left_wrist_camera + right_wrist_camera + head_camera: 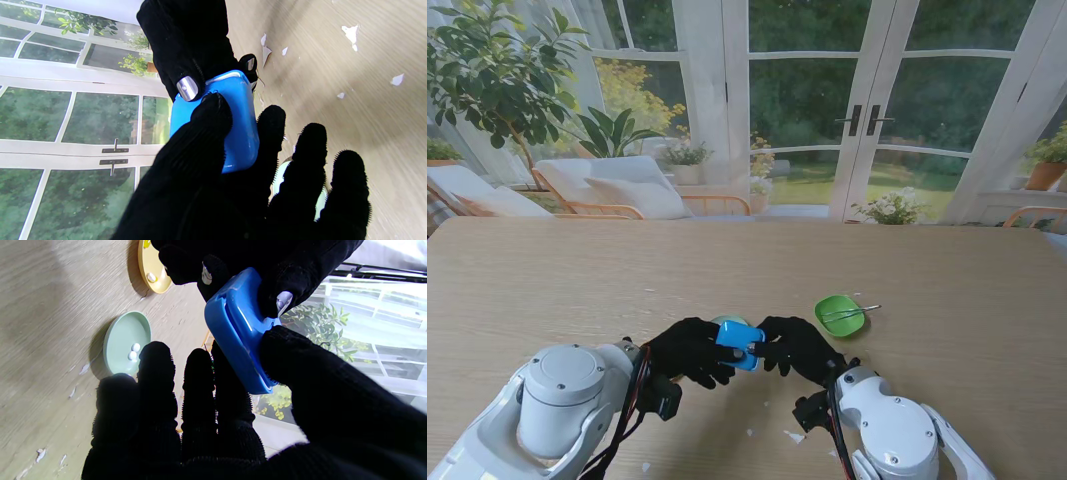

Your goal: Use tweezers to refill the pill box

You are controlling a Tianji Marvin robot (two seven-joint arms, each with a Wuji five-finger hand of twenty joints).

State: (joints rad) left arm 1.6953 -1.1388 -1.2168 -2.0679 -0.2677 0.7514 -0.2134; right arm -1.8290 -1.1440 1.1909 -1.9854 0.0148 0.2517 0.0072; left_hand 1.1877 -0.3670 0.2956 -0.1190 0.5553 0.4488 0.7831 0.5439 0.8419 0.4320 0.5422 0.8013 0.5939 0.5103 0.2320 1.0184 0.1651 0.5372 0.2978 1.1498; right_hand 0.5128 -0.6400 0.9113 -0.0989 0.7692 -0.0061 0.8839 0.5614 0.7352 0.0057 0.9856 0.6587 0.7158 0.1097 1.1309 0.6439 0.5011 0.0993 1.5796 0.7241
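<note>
Both hands (695,350) (799,348) grip blue pill box (740,338); seemingly unlabelled.

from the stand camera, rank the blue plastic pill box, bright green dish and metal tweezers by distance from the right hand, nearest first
1. Blue plastic pill box: held in the right hand, between both hands.
2. Bright green dish: farther from me, to the right.
3. Metal tweezers: lying across that dish; too close to call against it.

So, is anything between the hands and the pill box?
No. The left hand and right hand both already grip the blue pill box directly, above the table.
</note>
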